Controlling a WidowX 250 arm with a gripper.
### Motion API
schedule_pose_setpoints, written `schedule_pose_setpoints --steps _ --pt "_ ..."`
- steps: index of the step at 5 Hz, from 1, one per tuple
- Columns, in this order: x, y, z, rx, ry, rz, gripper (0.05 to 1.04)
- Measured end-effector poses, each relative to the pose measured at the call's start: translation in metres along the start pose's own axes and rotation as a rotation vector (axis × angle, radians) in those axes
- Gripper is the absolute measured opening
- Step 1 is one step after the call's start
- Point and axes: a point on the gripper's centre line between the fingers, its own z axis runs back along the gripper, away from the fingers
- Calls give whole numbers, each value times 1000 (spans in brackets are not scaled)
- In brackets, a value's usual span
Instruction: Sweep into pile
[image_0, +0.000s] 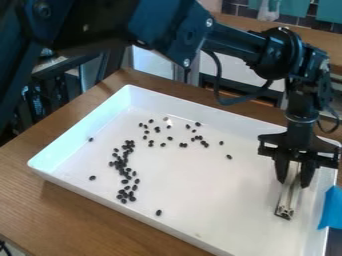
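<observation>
Camera view — small black beans (131, 198), oval.

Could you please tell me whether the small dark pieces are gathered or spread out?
Spread out: the small dark pieces form a loose band in the white tray, with others scattered apart.

My arm (167, 30) is cropped at the top and left edges, the white tray (87, 125) below, the blue piece (332, 207) at right. My gripper (294, 181) hides the slim tool's (288, 197) upper end. Dark pellets (122, 165): small black beans.
</observation>
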Motion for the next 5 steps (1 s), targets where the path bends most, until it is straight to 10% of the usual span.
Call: schedule_pose_setpoints --steps 5 --pt "13 147 14 -8 65 98 372"
